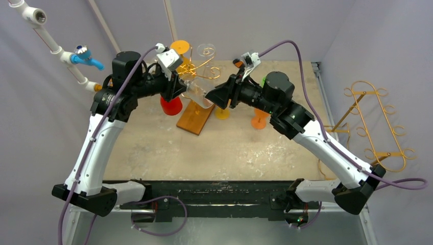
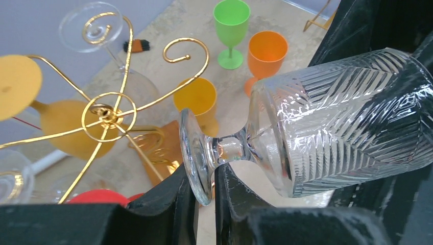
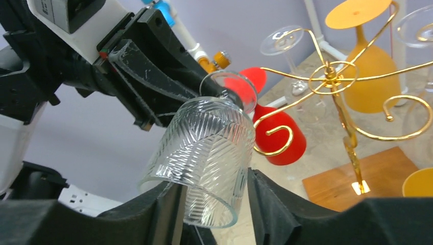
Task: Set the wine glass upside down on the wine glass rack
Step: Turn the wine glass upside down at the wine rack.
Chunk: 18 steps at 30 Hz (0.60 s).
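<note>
While the glass (image 2: 332, 117) hung sideways in the air just beside the rack (image 3: 332, 79), we logged 1 hold: left gripper (image 2: 204, 196) clamped on its foot, right gripper (image 3: 212, 204) opening around its bowl.

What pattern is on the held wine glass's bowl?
Herringbone ribbing on the clear wine glass; left wrist view shows it best.

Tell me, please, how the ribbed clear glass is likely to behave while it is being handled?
The glass looks thick and moulded, so probably rigid and rather heavy for its size, yet breakable if dropped. Its smooth foot, pinched by the left gripper, may slip; the ribbed bowl, being released by the right gripper, likely grips better.
</note>
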{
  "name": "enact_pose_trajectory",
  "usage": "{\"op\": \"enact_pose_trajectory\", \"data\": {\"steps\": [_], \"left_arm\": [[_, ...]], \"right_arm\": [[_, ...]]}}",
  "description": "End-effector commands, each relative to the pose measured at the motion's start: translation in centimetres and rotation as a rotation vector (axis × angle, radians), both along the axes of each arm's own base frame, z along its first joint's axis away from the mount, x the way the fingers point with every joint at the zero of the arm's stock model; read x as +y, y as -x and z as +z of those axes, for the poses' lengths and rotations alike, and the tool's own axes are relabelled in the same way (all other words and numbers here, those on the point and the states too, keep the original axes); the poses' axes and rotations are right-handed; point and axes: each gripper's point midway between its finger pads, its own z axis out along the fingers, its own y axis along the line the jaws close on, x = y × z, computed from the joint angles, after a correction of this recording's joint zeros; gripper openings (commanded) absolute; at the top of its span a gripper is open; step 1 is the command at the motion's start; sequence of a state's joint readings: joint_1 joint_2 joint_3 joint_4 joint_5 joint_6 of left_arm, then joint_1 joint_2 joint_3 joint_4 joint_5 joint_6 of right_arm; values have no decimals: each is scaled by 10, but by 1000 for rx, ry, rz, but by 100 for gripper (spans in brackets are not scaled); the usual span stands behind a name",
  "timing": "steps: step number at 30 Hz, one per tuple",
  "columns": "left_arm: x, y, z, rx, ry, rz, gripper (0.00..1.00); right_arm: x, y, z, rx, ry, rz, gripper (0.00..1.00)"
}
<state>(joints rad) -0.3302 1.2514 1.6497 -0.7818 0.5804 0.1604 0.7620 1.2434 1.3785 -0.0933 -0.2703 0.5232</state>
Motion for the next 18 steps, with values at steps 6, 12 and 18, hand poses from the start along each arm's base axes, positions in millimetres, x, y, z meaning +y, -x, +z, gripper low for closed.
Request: {"op": "enact_pose_trajectory", "data": {"steps": [6, 12, 18], "left_arm": [[25, -3, 67, -450, -120, 29, 0], [36, -1, 81, -601, -188, 52, 0], [44, -4, 90, -732, -251, 74, 0]], "right_arm": [[-4, 43, 30, -58, -30, 148, 69], [-12, 48, 16, -58, 51, 151, 79], [-24, 52, 13, -70, 115, 135, 99]]}}
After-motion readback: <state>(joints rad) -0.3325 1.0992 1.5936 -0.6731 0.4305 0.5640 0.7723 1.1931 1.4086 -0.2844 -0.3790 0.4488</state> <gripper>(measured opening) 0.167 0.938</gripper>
